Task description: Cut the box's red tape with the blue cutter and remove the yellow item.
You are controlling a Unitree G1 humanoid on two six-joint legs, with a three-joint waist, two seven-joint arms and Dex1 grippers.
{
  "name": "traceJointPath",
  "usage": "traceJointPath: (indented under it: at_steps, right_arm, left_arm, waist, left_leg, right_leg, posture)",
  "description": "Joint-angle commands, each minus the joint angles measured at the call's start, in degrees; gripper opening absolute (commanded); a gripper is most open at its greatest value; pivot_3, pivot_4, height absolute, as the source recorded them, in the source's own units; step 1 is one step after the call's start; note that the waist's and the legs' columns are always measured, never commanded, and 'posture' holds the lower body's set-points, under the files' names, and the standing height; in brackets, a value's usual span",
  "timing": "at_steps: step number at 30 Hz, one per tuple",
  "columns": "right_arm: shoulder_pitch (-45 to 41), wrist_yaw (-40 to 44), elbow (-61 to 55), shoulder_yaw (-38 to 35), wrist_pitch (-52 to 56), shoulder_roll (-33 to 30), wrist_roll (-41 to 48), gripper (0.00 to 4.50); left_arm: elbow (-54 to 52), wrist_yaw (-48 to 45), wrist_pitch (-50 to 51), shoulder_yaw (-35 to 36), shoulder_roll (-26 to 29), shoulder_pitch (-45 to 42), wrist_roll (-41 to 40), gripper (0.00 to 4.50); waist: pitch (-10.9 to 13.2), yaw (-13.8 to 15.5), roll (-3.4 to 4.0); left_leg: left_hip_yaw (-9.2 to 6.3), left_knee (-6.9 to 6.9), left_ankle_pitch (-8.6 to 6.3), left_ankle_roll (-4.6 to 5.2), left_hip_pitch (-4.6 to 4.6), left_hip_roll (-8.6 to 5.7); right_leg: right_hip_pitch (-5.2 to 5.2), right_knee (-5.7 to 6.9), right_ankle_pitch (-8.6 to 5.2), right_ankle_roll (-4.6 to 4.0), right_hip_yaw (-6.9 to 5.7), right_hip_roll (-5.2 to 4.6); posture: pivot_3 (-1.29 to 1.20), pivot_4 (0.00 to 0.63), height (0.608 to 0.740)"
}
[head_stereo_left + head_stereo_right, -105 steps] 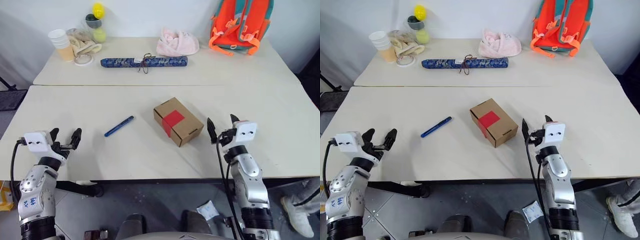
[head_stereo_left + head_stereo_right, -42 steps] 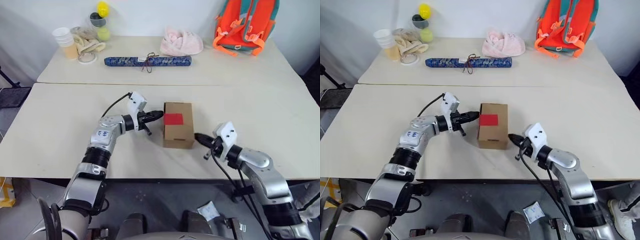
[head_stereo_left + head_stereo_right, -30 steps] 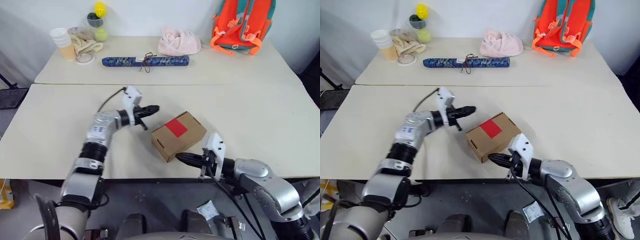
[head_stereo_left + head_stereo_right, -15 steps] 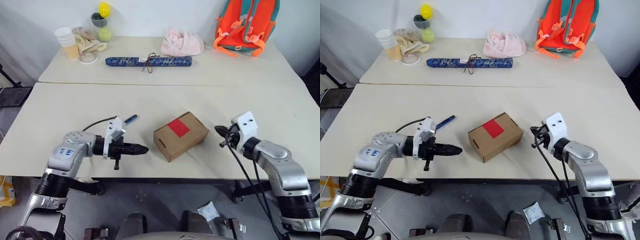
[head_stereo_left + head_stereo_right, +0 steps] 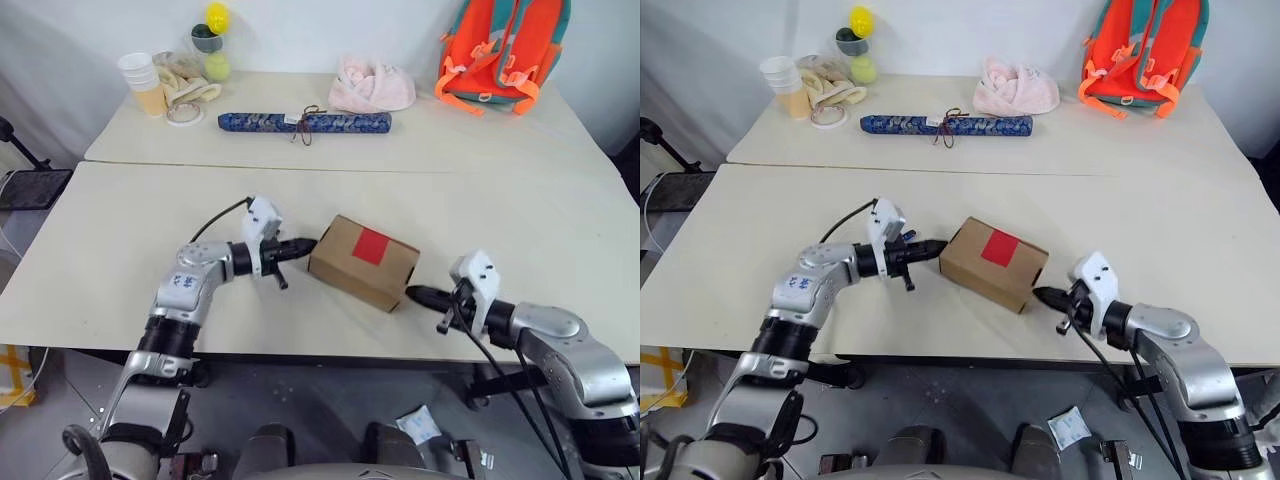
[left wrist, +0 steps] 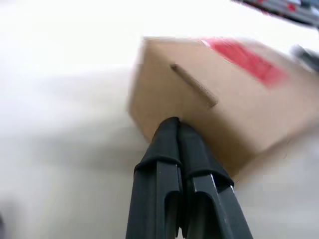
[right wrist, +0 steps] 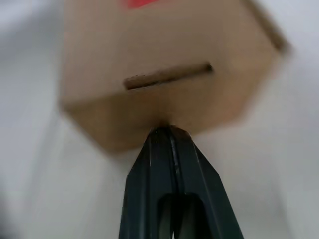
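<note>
Centrally, one box (image 5: 363,262) with one red tape (image 5: 370,245) patch flanked by two grippers, left gripper (image 5: 306,244) and right gripper (image 5: 414,294), jaws pressed together, nothing held.

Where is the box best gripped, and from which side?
Judging by its pose, the box is best held by its two short end faces. It lies flat and slanted with the red tape on top; the shut left gripper and shut right gripper already point at those ends, from opposite sides.
</note>
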Motion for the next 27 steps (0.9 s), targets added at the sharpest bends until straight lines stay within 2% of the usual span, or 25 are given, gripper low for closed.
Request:
traceJointPath:
  at_steps: [1, 4, 8, 11, 15, 18, 20, 21, 24, 27]
  right_arm:
    - [1.9, 0.4, -7.5, -0.7, 4.5, -1.1, 5.3, 0.0]
    - [3.4, -2.7, -9.6, -1.8, 5.3, -0.6, 5.1, 0.0]
    - [5.9, -5.1, -9.3, -5.6, 4.9, -2.3, 3.7, 0.0]
    - [6.2, -6.6, -7.8, -8.2, 3.4, -2.7, 2.5, 0.0]
    - [2.6, -10.8, -0.8, -8.2, -2.9, -1.6, -4.0, 0.0]
    - [0.0, -11.1, 3.7, -7.8, -9.2, -0.2, -6.8, 0.0]
    - [-0.8, -8.1, 4.9, -8.9, -14.3, 0.6, -5.8, 0.0]
    - [-0.7, -5.6, 4.7, -10.2, -15.9, 0.6, -3.8, 0.0]
    - [0.4, 0.6, 2.8, -14.2, -16.4, -0.6, 2.6, 0.56]
    - [0.9, 4.4, 1.1, -16.7, -17.5, -2.7, 4.8, 1.59]
  left_arm:
    - [4.1, 0.7, -4.0, 0.7, -0.8, -3.4, 1.2, 0.03]
    - [6.3, -0.2, -4.6, 1.1, 0.3, -5.0, 1.5, 0.03]
    - [4.1, -6.3, -4.4, -0.1, 6.9, -2.0, 2.7, 0.03]
    - [-1.4, -11.6, -1.9, -0.1, 10.9, 1.9, 0.5, 0.03]
    - [-12.8, -16.2, 4.1, -0.5, 12.9, 8.6, -4.1, 0.03]
    - [-18.4, -14.6, 5.3, 1.2, 12.9, 12.5, -5.2, 0.03]
    - [-22.9, -12.6, 5.5, 5.6, 13.5, 16.1, -7.7, 0.03]
    - [-25.2, -11.7, 5.7, 8.5, 14.2, 18.0, -9.3, 0.21]
    - [-29.1, -9.9, 5.3, 16.6, 17.2, 23.9, -12.2, 0.83]
    - [-27.0, -11.3, 4.4, 23.8, 23.5, 32.0, -11.6, 1.75]
  waist:
    - [0.0, -0.1, -0.01]
    - [0.0, -0.4, -0.01]
    - [0.0, -0.4, 0.0]
    - [0.0, -0.2, 0.0]
    - [0.0, 0.1, -0.01]
    - [0.0, -0.1, -0.01]
    - [0.0, -0.2, 0.0]
    - [0.0, -0.5, 0.01]
    - [0.0, -1.3, 0.02]
    - [0.0, -1.7, 0.05]
  left_leg:
    - [0.0, -0.01, 0.0, 0.0, 0.0, 0.0]
    - [0.01, -0.03, -0.01, -0.01, 0.02, 0.03]
    - [0.03, -0.04, -0.01, -0.02, 0.02, 0.03]
    - [0.04, -0.05, -0.02, -0.03, 0.03, 0.05]
    - [0.03, 0.06, -0.04, 0.0, 0.0, 0.04]
    - [0.04, 0.1, -0.05, 0.01, -0.02, 0.05]
    - [0.04, 0.06, -0.07, -0.02, 0.0, 0.14]
    - [0.04, 0.03, -0.07, -0.03, 0.01, 0.16]
    - [0.07, 0.0, -0.16, -0.15, 0.06, 0.34]
    - [0.08, -0.02, -0.19, -0.18, 0.15, 0.42]
  right_leg:
    - [0.0, 0.0, 0.0, 0.0, 0.0, 0.0]
    - [-0.01, 0.0, 0.0, 0.0, -0.01, 0.02]
    - [-0.03, 0.0, 0.0, 0.0, 0.0, 0.02]
    - [-0.05, 0.01, 0.0, 0.0, 0.0, 0.02]
    - [-0.01, 0.01, 0.0, 0.0, 0.01, 0.0]
    - [-0.01, 0.02, 0.01, 0.0, 0.02, 0.01]
    - [-0.02, 0.02, 0.01, -0.02, 0.02, 0.08]
    - [-0.03, 0.02, 0.01, -0.02, 0.02, 0.1]
    - [-0.05, 0.02, 0.02, -0.05, 0.02, 0.27]
    - [-0.02, 0.02, 0.03, -0.08, 0.03, 0.34]
  posture:
    - [0.0, 0.15, 0.74]
    - [0.0, 0.15, 0.74]
    - [0.0, 0.15, 0.74]
    - [0.0, 0.15, 0.74]
    - [0.0, 0.15, 0.74]
    - [0.0, 0.15, 0.74]
    - [0.0, 0.15, 0.74]
    - [0.0, 0.15, 0.74]
    - [0.0, 0.15, 0.74]
    - [0.0, 0.15, 0.74]
